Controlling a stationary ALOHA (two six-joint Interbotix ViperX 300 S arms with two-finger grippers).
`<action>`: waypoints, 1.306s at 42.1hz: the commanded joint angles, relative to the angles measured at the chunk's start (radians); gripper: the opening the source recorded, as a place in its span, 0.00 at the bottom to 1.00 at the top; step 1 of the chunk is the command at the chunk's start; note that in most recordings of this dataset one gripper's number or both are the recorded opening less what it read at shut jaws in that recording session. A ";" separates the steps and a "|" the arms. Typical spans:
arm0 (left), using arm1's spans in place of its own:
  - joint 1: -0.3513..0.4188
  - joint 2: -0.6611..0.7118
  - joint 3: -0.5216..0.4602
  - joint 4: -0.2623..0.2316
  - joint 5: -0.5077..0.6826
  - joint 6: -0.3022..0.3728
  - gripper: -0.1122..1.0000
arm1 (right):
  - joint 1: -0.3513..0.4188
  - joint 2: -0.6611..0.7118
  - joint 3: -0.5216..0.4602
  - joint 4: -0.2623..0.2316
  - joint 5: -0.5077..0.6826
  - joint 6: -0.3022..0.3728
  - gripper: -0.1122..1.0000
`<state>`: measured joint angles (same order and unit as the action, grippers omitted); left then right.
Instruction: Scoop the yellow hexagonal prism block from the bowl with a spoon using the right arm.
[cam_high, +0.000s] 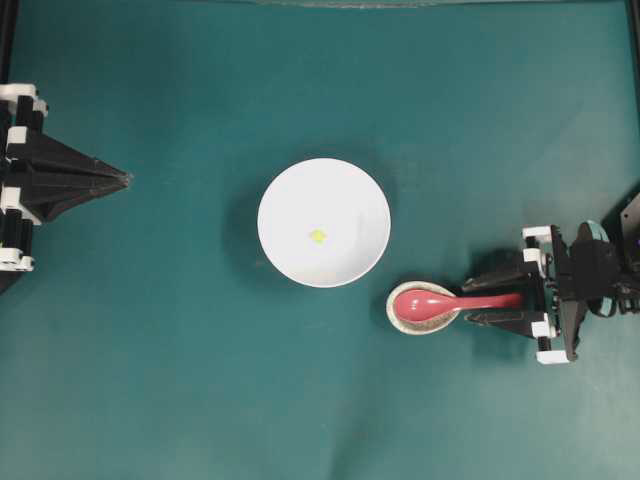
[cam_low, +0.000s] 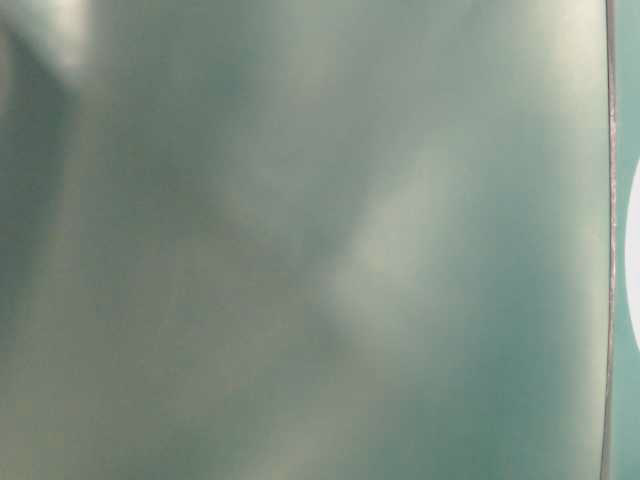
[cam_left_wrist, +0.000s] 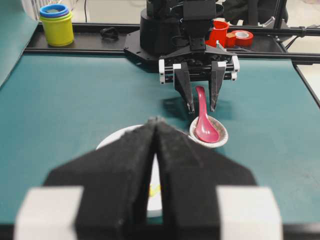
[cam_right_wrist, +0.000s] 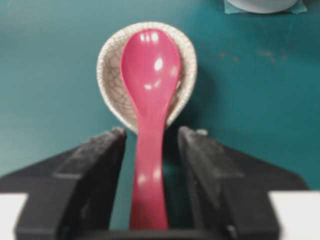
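1. Yellow hexagonal prism block (cam_high: 317, 236): one, lying near the middle of the single white bowl (cam_high: 290, 190) on the green bench (cam_high: 180, 380).
2. Right tool (cam_right_wrist: 151, 142) stands parted, a finger either side of the spoon (cam_right_wrist: 150, 85) handle, gaps visible, not gripping.
3. Spoon rests in one crackled dish (cam_right_wrist: 107, 75).
4. Left tool (cam_left_wrist: 155, 122) is closed, empty.

I find no lettering, numbers, labels or brand marks that I can read in any of my views. The spoon (cam_right_wrist: 150, 90) and the white bowl (cam_high: 300, 190) are plain; the small dish under the spoon has a crackled pattern. The cups (cam_left_wrist: 56, 24) and tape roll (cam_left_wrist: 243, 37) beyond the table show no legible print.
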<state>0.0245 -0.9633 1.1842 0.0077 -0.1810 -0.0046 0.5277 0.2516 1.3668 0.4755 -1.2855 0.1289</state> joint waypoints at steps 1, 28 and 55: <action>0.002 0.009 -0.008 0.002 -0.006 0.000 0.10 | 0.003 -0.011 -0.003 0.003 -0.011 -0.002 0.54; 0.002 0.009 -0.008 0.003 -0.006 0.000 0.10 | 0.003 -0.147 0.026 0.003 0.035 -0.023 0.30; 0.002 0.009 -0.003 0.003 -0.006 0.000 0.10 | -0.017 -0.308 0.009 0.003 0.236 -0.074 0.30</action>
<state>0.0245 -0.9633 1.1873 0.0092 -0.1810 -0.0046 0.5139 -0.0307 1.3913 0.4755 -1.0769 0.0568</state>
